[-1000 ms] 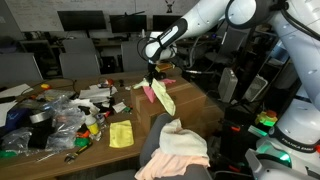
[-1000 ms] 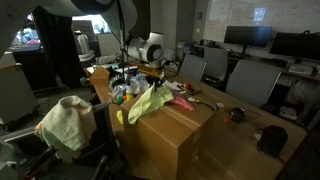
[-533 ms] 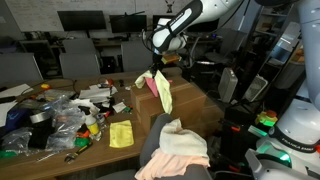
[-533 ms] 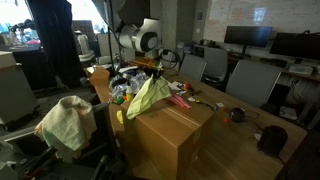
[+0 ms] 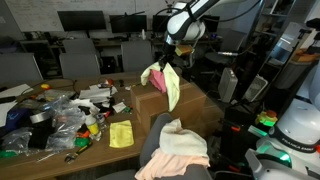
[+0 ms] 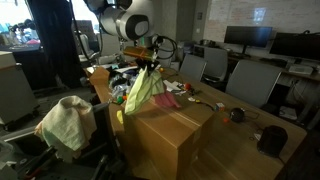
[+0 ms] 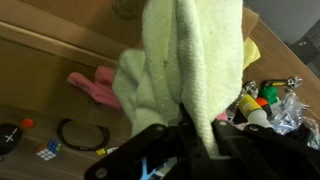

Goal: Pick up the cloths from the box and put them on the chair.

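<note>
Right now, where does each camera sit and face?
Exterior view: by the chair, facing table and box; arm and tool show, gripping the yellow-green cloth.
Exterior view: off the box's corner, facing the monitors; arm and tool show.
Wrist view: behind the tool, looking down at cloth and box.
All three share the cloth.

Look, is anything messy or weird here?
The wooden table is messy: crumpled clear plastic bags and small bits are heaped across it. Nothing looks spilled or broken.

Office-style lab here: rows of dark flat monitors (image 5: 80, 20), dark mesh-backed office chairs (image 5: 78, 62), a cluttered wooden table (image 5: 95, 152).
</note>
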Motion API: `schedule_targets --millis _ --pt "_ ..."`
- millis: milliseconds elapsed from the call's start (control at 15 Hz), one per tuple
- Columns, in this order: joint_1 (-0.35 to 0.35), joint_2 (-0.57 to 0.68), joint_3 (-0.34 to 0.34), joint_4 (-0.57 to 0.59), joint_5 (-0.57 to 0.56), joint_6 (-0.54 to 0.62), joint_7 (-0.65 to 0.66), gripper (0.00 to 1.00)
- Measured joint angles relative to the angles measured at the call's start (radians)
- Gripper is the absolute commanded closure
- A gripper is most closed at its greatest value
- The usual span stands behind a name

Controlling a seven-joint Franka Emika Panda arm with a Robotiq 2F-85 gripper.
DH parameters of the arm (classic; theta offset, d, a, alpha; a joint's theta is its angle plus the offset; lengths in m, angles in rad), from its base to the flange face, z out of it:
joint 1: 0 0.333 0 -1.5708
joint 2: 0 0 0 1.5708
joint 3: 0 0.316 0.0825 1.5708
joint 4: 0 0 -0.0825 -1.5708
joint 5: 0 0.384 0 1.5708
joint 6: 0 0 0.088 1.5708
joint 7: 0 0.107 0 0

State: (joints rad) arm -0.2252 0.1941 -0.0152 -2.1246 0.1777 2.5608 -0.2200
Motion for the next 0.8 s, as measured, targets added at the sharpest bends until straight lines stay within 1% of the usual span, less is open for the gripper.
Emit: schedule_targets --millis 267,467,667,800 --pt "0.0 -0.135 -0.006 -0.138 0.021 0.031 -0.064 0.96" --pt "0.007 -0.232 -0.024 -0.237 0.038 0.035 -0.144 0.96" --pt "0.029 -0.319 -0.056 -0.329 0.039 0.027 -0.238 0.96" --pt "0.052 -0.37 -0.075 -0.38 0.02 0.006 -0.294 0.96"
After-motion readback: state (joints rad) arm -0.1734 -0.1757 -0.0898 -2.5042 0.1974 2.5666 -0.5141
